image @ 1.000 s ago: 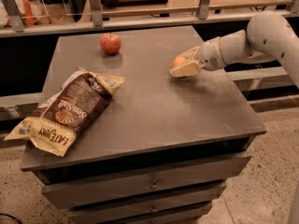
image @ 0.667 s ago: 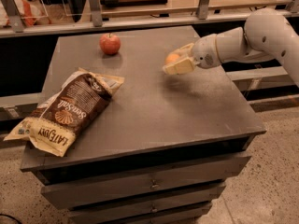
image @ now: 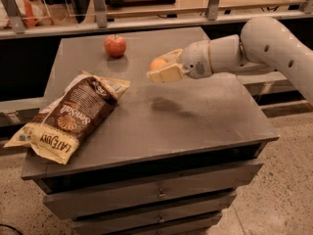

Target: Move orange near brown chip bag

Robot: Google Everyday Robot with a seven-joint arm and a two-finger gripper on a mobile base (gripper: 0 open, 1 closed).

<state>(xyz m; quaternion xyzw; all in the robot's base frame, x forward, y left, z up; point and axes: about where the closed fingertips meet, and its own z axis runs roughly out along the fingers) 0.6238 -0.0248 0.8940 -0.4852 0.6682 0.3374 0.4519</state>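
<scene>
Obs., left to right.

- The brown chip bag (image: pixel 68 117) is lying slantwise at the front-left corner of the table (image: pixel 205 116), its cream lower end hanging over the left edge. It is sitting where it sat a second ago.
- The red apple (image: pixel 115 45) is resting near the back edge, left of centre, also unmoved and well apart from the bag.
- The gripper (image: pixel 161 70) is hanging above the middle of the table, nearer the back edge than the front. Its fingers (image: pixel 167 74) are clamping the orange (image: pixel 157 64), which is showing just above the nearer finger. A shadow is falling on the grey top below it, so the fruit is riding clear of the surface and touching nothing but the gripper.
- The arm (image: pixel 274 43) is reaching in from over the right edge.

Change: over the last second the gripper has been carrying the orange leftward, from nearer the right edge to about mid-table. The gap to the bag is closing, yet bare tabletop is still lying between them.

Judgement: the carry is roughly half done. More leftward and frontward travel, then a lowering beside the bag's upper end, is what I am expecting. Release is not yet due.
</scene>
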